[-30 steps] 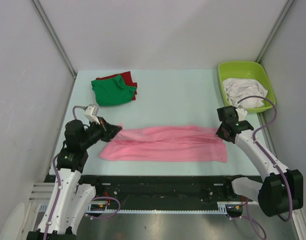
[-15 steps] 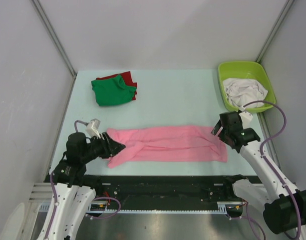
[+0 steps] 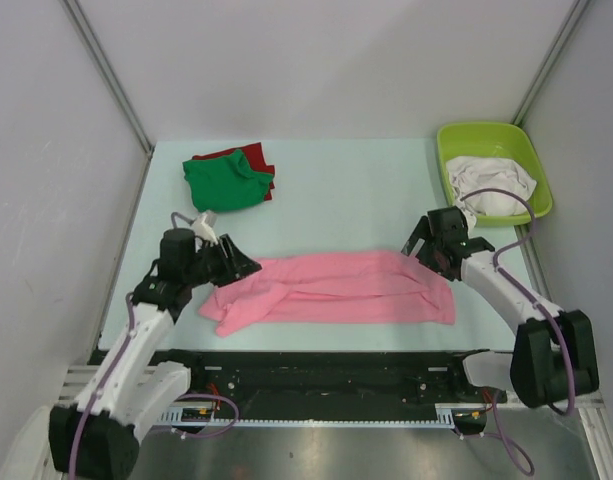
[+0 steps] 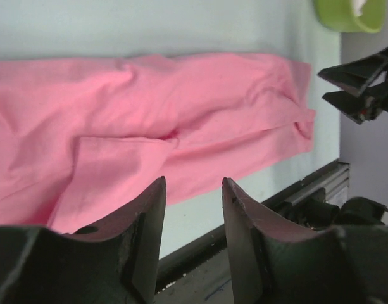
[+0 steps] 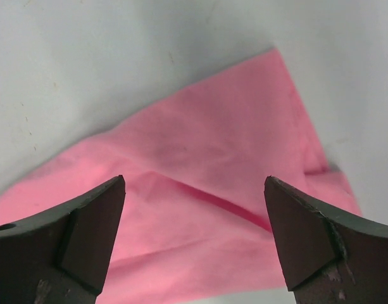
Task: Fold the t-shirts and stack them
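A large pink t-shirt (image 3: 336, 288) lies on the table as a long folded strip running left to right, its left end rumpled. My left gripper (image 3: 241, 268) hovers at that left end, open, with nothing between its fingers (image 4: 149, 228); the pink t-shirt (image 4: 149, 120) lies beyond them. My right gripper (image 3: 418, 245) stands wide open above the strip's right end. In the right wrist view the pink t-shirt (image 5: 212, 190) fills the space under the gripper (image 5: 194, 182), apart from both fingertips. A folded green t-shirt (image 3: 226, 183) rests on a red one (image 3: 254, 155) at the back left.
A lime-green tub (image 3: 531, 160) at the back right holds crumpled white t-shirts (image 3: 494, 185). Grey walls close in the table on three sides. A black rail (image 3: 336, 365) runs along the near edge, just below the pink strip.
Both grippers have opened and let go of the pink t-shirt's ends. The shirt now lies on the table, and both grippers hover above its ends.
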Motion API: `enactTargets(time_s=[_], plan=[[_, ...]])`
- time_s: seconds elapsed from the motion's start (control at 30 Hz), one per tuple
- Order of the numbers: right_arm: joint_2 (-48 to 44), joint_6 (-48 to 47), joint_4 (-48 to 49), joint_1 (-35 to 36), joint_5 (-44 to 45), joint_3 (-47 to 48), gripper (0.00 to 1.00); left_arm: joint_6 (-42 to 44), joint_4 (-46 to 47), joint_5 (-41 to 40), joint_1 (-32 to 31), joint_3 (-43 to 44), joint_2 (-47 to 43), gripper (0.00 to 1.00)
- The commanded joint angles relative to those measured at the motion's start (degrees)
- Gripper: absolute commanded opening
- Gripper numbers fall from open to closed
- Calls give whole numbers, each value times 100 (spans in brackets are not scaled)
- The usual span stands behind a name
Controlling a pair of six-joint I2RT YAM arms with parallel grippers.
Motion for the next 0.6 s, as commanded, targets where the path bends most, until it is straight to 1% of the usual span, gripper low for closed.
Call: enactTargets(time_s=[0.0, 0.03, 0.1, 0.2, 0.27, 0.37, 0.47, 0.5, 0.57], plan=[[598, -7, 1051, -215, -1000, 93, 93, 45, 667, -654, -81, 443, 1114, 44], [668, 10, 1060, -233, -931, 102, 90, 18, 702, -779, -90, 461, 1246, 41], [756, 116, 893, -294, -746, 102, 88, -61, 676, -990, -99, 514, 1623, 40], [757, 2, 761, -417, -499, 93, 87, -105, 763, -1176, -99, 479, 1993, 39], [722, -59, 691, -531, -578, 93, 87, -114, 772, -1263, -99, 470, 2100, 38], [511, -209, 551, -611, -447, 102, 88, -114, 808, -1377, -99, 417, 2205, 38], [247, -288, 183, -655, -131, 102, 88, -105, 667, -1492, -99, 426, 2293, 36], [203, -288, 111, -655, 148, 111, 89, -96, 684, -1527, -99, 417, 2302, 37], [229, -297, 14, -786, 292, 102, 89, -122, 711, -1554, -108, 373, 2294, 36]])
